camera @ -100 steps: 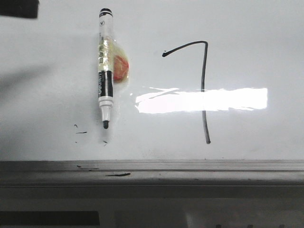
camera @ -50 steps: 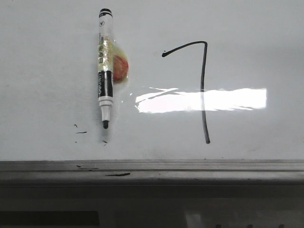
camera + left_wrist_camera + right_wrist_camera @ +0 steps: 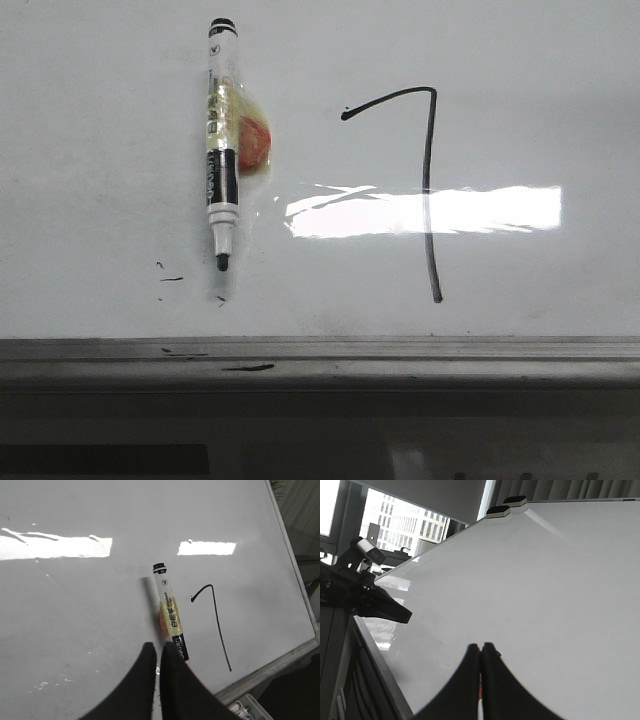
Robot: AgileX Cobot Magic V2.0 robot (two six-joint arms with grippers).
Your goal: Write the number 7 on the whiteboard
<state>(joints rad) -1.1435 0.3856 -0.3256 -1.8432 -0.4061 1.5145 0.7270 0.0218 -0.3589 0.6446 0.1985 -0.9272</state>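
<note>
A: Gripper status, left side first?

B: Left gripper [image 3: 159, 666] — both fingers slightly apart, nothing between them. In my left wrist view the fingertips sit just short of the marker [image 3: 171, 618], at the end where its dark band is. I cannot tell whether they touch the barrel.

A: And the right?

B: Right gripper [image 3: 480, 652] is likewise slightly open with nothing in it, fingers separated by a thin gap. It hangs in front of the marker on the whiteboard [image 3: 560, 595]. Two dark erasers [image 3: 507, 506] sit at the board's far edge in that view.

A: Task item location?

B: On the front camera the number 7 [image 3: 428, 180] is drawn on the whiteboard [image 3: 90, 150], a little toward 3 o'clock of centre. Short curved top stroke with a blob at its 9 o'clock end; the long stem runs down toward 6 o'clock, crossing the bright rectangular glare [image 3: 425, 211] and ending short of the grey ledge [image 3: 400, 362].

A: Marker?

B: Lying flat on the surface at 9 o'clock of the figure, well apart from it, uncapped, tip pointing to 6 o'clock. A yellowish-orange patch [image 3: 253, 140] touches the barrel's 3 o'clock side. Small black specks [image 3: 170, 278] lie near the tip, and one dark dash [image 3: 248, 368] is on the ledge.
</note>
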